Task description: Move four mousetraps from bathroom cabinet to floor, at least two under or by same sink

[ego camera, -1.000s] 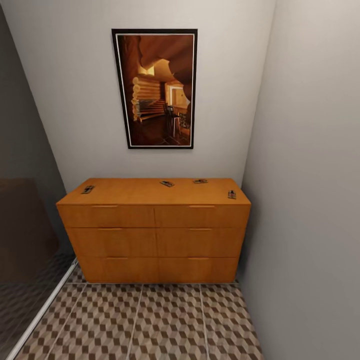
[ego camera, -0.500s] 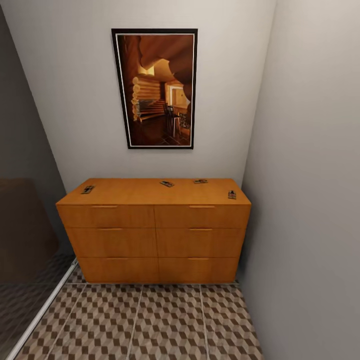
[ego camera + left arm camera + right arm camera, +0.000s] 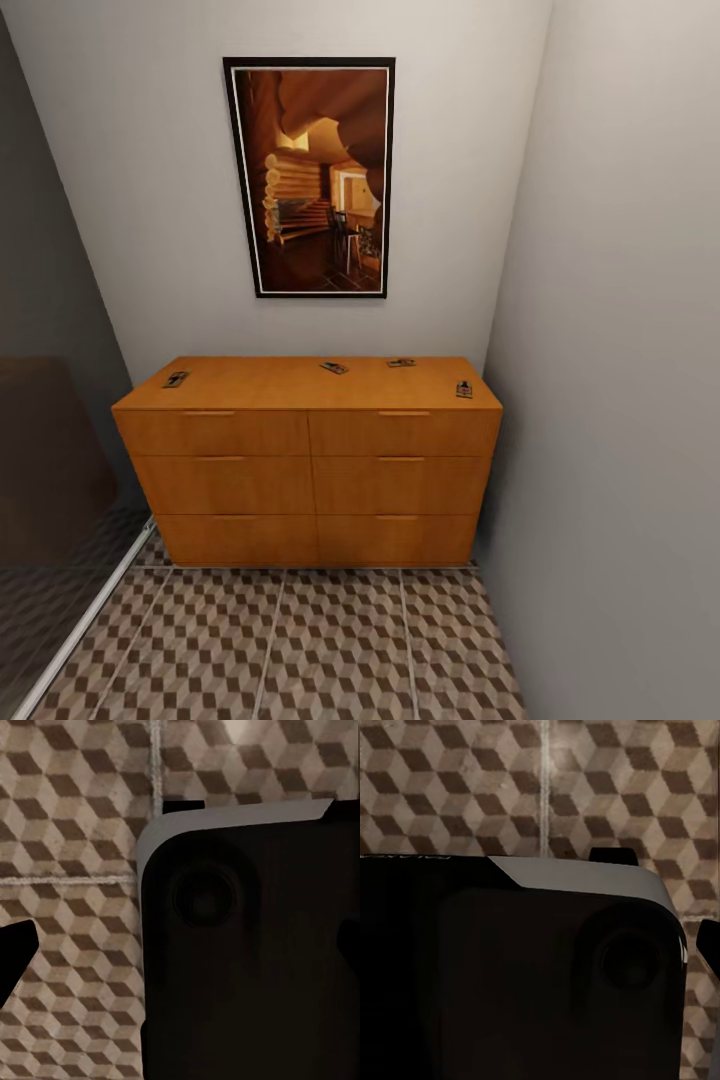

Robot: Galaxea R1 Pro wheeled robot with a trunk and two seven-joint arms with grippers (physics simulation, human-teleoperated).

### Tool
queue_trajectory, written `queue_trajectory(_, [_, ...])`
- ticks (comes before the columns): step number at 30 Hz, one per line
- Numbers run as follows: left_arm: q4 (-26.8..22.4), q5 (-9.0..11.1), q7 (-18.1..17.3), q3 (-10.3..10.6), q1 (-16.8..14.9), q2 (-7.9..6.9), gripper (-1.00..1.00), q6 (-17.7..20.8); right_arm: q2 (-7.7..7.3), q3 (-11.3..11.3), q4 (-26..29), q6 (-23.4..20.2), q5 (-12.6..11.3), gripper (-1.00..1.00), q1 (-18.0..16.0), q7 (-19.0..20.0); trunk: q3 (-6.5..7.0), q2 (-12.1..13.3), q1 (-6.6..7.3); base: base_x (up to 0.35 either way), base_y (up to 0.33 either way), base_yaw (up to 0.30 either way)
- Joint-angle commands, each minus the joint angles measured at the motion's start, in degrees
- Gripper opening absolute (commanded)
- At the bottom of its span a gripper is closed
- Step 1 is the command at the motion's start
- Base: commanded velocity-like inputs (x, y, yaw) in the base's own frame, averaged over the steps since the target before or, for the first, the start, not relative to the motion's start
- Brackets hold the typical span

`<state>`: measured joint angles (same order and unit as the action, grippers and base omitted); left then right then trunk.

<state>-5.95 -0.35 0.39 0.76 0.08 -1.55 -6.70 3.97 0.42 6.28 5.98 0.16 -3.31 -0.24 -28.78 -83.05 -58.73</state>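
Note:
The orange-wood cabinet (image 3: 310,470) stands against the back wall, drawers shut. Several small mousetraps lie on its top: one at the left end (image 3: 176,379), one near the middle (image 3: 334,367), one behind it to the right (image 3: 401,362) and one at the right edge (image 3: 464,389). The cube-patterned bathroom floor (image 3: 330,640) stretches in front of it. In the left wrist view my left gripper (image 3: 180,945) hangs open over the floor (image 3: 75,832), dark fingertips (image 3: 15,952) spread wide and nothing between them. My right gripper (image 3: 540,937) is open too, one fingertip (image 3: 709,939) showing. The sink is out of view.
A framed picture (image 3: 310,177) hangs above the cabinet. A grey wall (image 3: 620,400) closes the right side, tight against the cabinet. At the left, a dark glass panel (image 3: 50,480) rises from a white floor rail (image 3: 85,625). My dark base (image 3: 247,967) lies under both wrists.

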Motion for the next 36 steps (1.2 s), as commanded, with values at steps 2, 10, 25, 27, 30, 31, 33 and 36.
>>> queue_trajectory(2, [-0.7,-0.1,0.1,0.1,0.0,-0.16,1.0,-0.8,0.0,0.0,0.6,0.8,0.0,1.0,0.0,0.0,-0.05,0.0,0.0,0.0,0.0,0.0])
queue_trajectory(10, [-3.3,0.2,0.3,-0.1,0.0,-1.97,1.0,-3.3,-0.51,0.0,3.2,3.4,0.1,1.0,0.0,-0.3,-0.05,0.0,0.0,0.0,0.0,0.0])
queue_trajectory(25, [-57.3,0.4,0.3,-0.2,0.0,-0.77,1.0,24.3,-0.65,-0.1,43.1,-10.6,2.7,1.0,-0.1,-4.3,-0.05,0.0,0.0,0.0,0.0,0.0])
queue_trajectory(27, [-59.2,0.3,0.3,-0.2,-0.1,-0.33,1.0,24.9,-0.65,-0.1,46.1,-12.1,3.4,1.0,-0.2,-4.4,-0.05,0.0,0.0,0.0,0.0,0.0])
queue_trajectory(30, [-61.7,0.2,0.3,-0.1,-0.3,0.34,1.0,27.2,-0.55,-0.1,51.5,-15.9,4.5,1.0,-1.1,-4.4,-0.05,0.0,0.0,0.0,0.0,0.0])
queue_trajectory(31, [-62.3,0.1,0.3,-0.1,-0.4,0.46,1.0,28.0,-0.51,-0.1,52.6,-16.9,4.8,1.0,-1.6,-4.4,-0.05,0.0,0.0,0.0,0.0,0.0])
queue_trajectory(33, [-63.7,0.1,0.2,-0.1,-0.9,0.69,1.0,30.4,-0.42,0.0,55.1,-20.2,5.2,1.0,-3.5,-4.4,-0.05,0.0,0.0,0.0,0.0,0.0])
queue_trajectory(36, [-64.6,0.0,0.2,-0.1,-1.6,0.81,1.0,32.2,-0.35,-0.1,56.8,-22.9,5.4,1.0,-5.9,-4.4,-0.05,0.0,0.0,0.0,0.0,0.0])
